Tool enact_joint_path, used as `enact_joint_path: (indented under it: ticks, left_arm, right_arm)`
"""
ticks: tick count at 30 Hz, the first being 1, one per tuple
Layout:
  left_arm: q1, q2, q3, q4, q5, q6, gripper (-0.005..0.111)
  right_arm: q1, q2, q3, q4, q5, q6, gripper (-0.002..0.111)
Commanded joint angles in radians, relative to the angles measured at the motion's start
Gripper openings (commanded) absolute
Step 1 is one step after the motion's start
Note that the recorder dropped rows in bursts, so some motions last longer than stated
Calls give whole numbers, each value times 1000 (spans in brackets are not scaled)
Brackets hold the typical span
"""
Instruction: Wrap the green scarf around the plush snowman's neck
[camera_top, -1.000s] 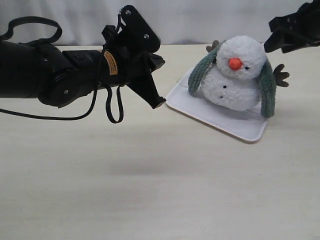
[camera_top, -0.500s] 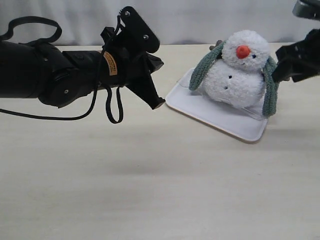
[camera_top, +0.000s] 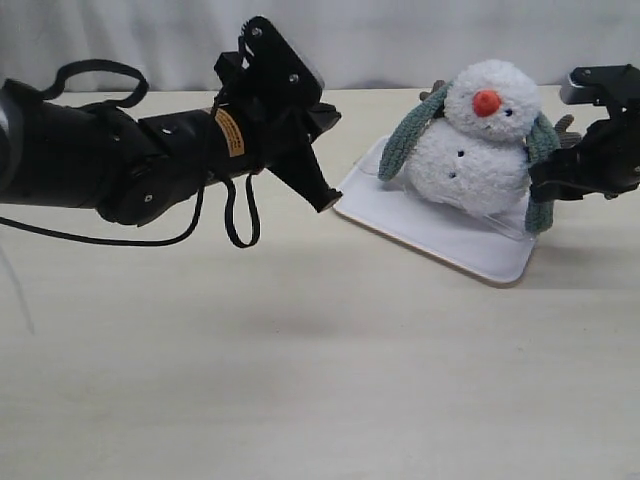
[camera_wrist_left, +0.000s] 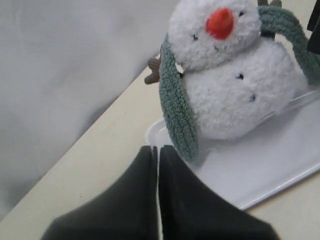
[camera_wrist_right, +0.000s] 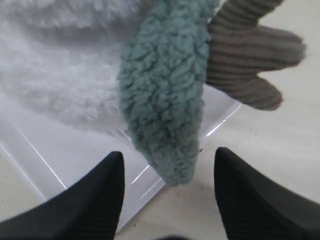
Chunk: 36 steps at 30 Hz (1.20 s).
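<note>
The snowman sits on a tray, with the scarf draped over its neck, one end down each side. The left gripper is clenched and empty near the tray. The right gripper gapes astride one scarf end, seemingly not touching.

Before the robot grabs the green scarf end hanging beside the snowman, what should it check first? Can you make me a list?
1. Right tool open: ok, its jaws are wide apart.
2. Fuzzy grey-green knit scarf end between them: ok, it hangs in the gap.
3. Fluffy white plush snowman sitting on the flat white tray: ok.
4. Scarf crossed in front of the neck: not ok, both ends hang down separately, one on each side.
5. Left tool out of the way: ok, it is shut and apart from the scarf, near the tray's edge.
</note>
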Motion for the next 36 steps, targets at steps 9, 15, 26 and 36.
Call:
enact_joint_path:
  ticks: [9, 15, 26, 36]
  left_arm:
    - [27, 146, -48, 0, -111, -79, 59]
    - [27, 241, -154, 217, -96, -351, 59]
    - [27, 427, -411, 584, -14, -841, 59]
    - [27, 550, -590, 628, 93, -879, 59]
  right_arm:
    - [-1, 14, 2, 103, 21, -50, 42]
    - [-1, 14, 2, 103, 38, -71, 18]
    - [-1, 14, 2, 103, 45, -87, 11]
    - [-1, 14, 2, 119, 45, -72, 11]
